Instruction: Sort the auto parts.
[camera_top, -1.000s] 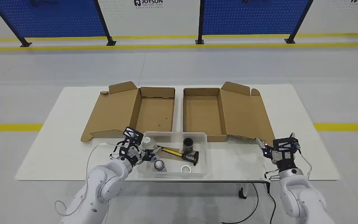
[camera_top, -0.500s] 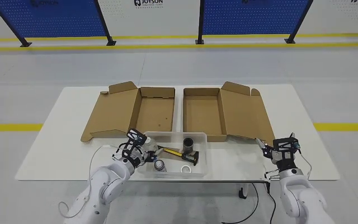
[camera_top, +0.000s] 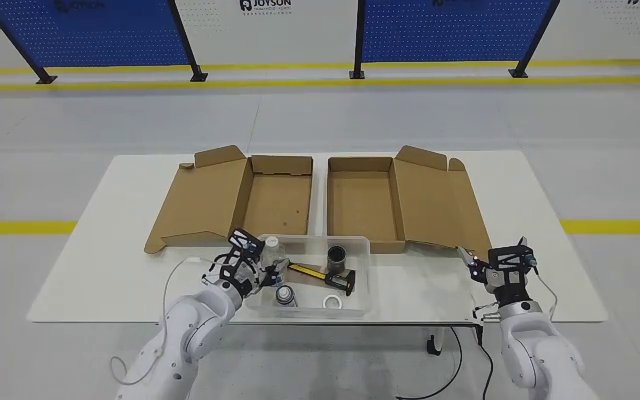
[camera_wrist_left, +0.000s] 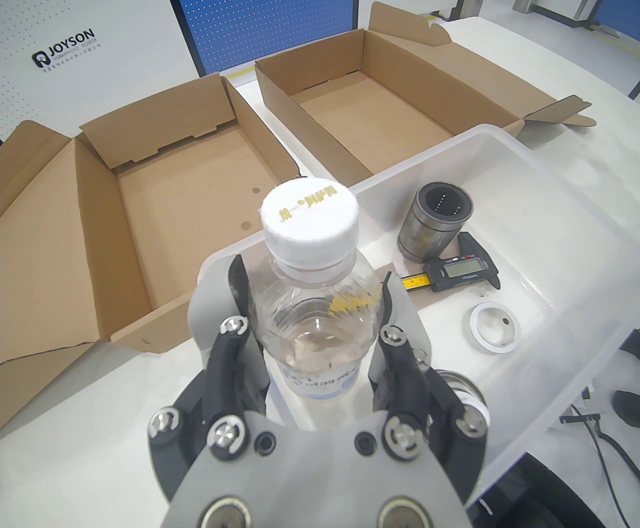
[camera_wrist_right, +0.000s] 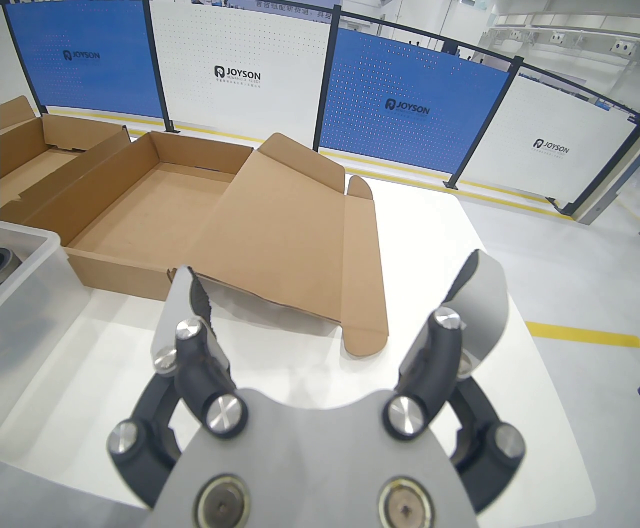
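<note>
– Plastic bottle (camera_wrist_left: 315, 330), clear, white cap (camera_wrist_left: 310, 212), is gripped by the L gripper (camera_wrist_left: 315, 287). Its fingers (camera_wrist_left: 235, 300) are pressed on both sides of the body, just below the neck.
– Noted. Where's it held?
– At the left end of the see-thru bin (camera_wrist_left: 550, 170), w/ the cap pointed toward the far side, where the L cardboard box (camera_wrist_left: 190, 220) is laid open. Whether the base is touching anything can't be told.
– Bin contents?
– Metal cylinder (camera_wrist_left: 435, 220) is stood on end at the far side. Digital caliper (camera_wrist_left: 460, 272) is laid just beside it, on the near side. White ring (camera_wrist_left: 494, 330) is set nearer again, apart from both. One more round metal part (camera_top: 285, 295) is glimpsed near the gripper, partly hidden.
– R side?
– R gripper (camera_wrist_right: 330, 264) is seen w/ fingers spread wide and nothing between them, hung over the white table (camera_wrist_right: 440, 240) by its near-right corner. R cardboard box (camera_wrist_right: 150, 210) is laid open just beyond it, lid flap folded out to the right.
</note>
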